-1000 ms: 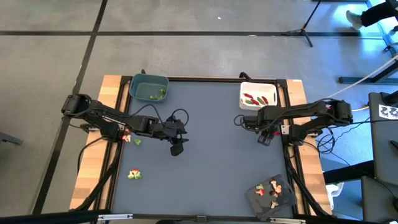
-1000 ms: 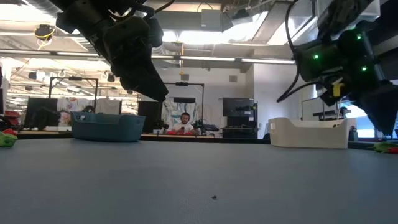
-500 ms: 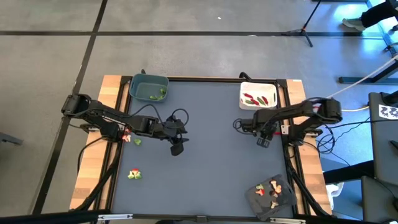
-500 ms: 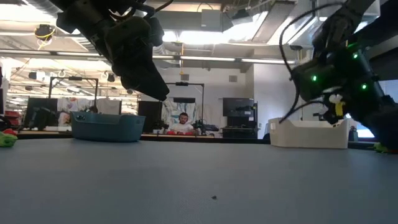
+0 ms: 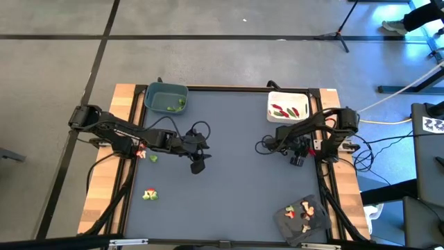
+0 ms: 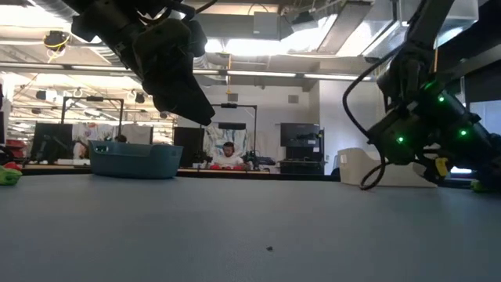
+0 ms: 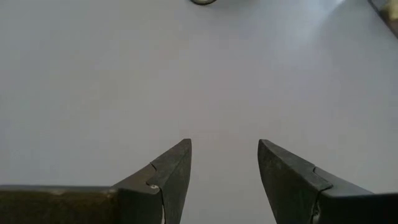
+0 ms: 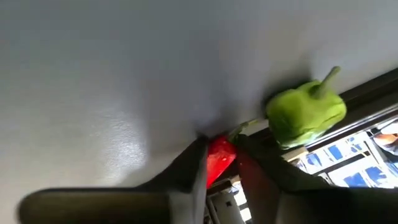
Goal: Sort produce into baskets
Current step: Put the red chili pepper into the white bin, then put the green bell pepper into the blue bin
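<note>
A small red produce piece sits between the right gripper jaws, beside a green pepper at the bench right edge, just below the white tub. Step in hand: picking red produce. Next move: finish closing on it; the white tub already holds red pieces. The left gripper hovers mid-bench, jaws parted and empty
</note>
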{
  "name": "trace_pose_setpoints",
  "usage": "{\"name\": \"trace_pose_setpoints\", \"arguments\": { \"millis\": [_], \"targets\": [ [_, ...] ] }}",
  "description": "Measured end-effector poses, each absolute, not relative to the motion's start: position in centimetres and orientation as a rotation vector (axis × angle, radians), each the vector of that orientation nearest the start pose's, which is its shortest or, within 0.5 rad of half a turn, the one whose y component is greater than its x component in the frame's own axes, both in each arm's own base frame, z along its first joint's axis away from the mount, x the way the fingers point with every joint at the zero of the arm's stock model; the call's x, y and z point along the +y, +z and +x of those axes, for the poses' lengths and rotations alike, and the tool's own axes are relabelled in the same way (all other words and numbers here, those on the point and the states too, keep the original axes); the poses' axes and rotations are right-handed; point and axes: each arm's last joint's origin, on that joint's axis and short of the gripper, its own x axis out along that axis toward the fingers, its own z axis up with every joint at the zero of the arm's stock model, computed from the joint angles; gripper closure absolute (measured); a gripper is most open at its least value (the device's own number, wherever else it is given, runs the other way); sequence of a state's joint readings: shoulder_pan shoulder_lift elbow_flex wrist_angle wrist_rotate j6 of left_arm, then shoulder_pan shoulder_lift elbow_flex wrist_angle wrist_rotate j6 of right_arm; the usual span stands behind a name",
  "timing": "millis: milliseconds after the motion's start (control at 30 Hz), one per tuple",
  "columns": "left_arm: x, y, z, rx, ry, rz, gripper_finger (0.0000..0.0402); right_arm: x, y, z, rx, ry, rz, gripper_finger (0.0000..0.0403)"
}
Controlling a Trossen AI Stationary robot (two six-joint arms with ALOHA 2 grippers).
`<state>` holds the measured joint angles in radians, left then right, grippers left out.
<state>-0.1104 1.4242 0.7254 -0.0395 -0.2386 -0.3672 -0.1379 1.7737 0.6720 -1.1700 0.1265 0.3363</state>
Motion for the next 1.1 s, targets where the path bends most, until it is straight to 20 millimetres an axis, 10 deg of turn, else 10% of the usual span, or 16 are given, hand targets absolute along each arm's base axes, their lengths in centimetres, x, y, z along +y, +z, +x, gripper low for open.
{"name": "trace_pose_setpoints", "arguments": {
  "millis": [233, 1100],
  "targets": [
    [-2.4, 18.9, 27.8, 0.694, 0.254, -0.222, 0.0222, -2.7, 9.6, 17.3, 2.224, -0.511, 0.207, 0.0395],
    [-2.4, 18.8, 27.8, 0.695, 0.251, -0.211, 0.0222, -2.9, 14.3, 19.1, 1.994, -0.583, 0.336, 0.0379]
  ]
}}
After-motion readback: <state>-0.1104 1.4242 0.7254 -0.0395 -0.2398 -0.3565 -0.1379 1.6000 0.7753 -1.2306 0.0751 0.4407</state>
